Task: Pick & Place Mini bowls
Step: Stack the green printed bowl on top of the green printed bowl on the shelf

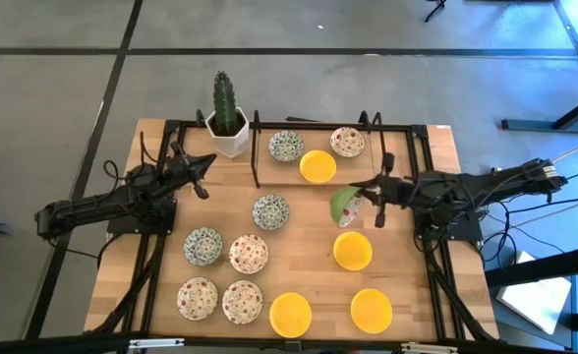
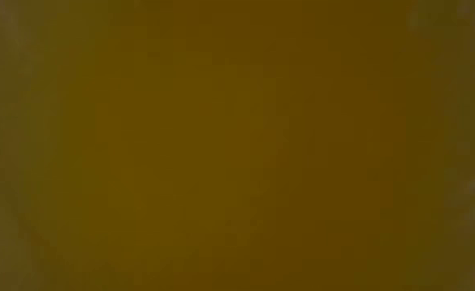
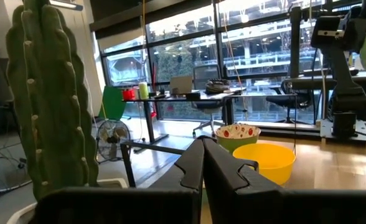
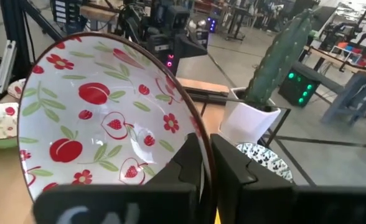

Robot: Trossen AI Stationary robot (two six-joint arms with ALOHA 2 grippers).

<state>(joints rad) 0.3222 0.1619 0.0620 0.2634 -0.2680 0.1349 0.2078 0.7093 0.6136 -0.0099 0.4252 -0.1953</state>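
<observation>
My right gripper [image 1: 366,203] is shut on a mini bowl [image 1: 344,205], green outside and white inside with red fruit and green leaves [image 4: 102,118], right of the table's middle. Three bowls sit at the far middle: blue-green [image 1: 286,146], yellow [image 1: 317,166], red-speckled [image 1: 347,141]. Several more stand on their bases across the near half, among them a yellow one [image 1: 352,250] and a blue-green one [image 1: 270,211]. My left gripper [image 1: 202,179] waits shut at the far left beside the cactus [image 1: 224,98]. My right gripper holds the bowl by its rim [image 4: 203,146], one finger [image 4: 186,163] inside the hollow and the other [image 4: 233,171] on the outer wall. The fingers come about level from the table's right. The bowl is lifted clear and tipped steeply on edge, its green outside upward.
A cactus in a white pot [image 1: 229,138] stands at the far left, close ahead of my left gripper [image 3: 203,163]. A black frame [image 1: 258,152] borders the far bowls. The low view is filled by a blurred yellow-brown surface. Bare wood lies between the held bowl and the far bowls.
</observation>
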